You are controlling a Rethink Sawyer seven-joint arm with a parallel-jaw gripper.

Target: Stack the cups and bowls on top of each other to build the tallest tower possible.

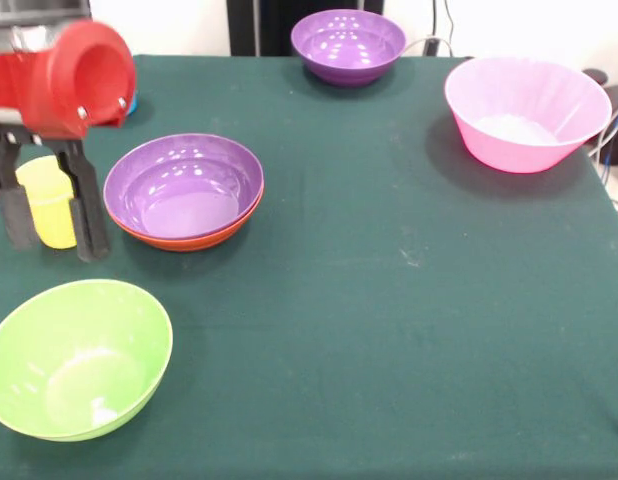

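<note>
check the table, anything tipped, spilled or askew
Nothing stands out. The lime green plastic bowl, big pink plastic bowl and far purple plastic bowl sit upright; another purple bowl nests level in a wide orange bowl.

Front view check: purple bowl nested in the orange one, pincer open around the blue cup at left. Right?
Not quite. The front view shows the cup between the pincer fingers is yellow, not blue. The rest holds: a purple bowl sits nested in the orange bowl, and the pincer is open around the cup at left.
</note>
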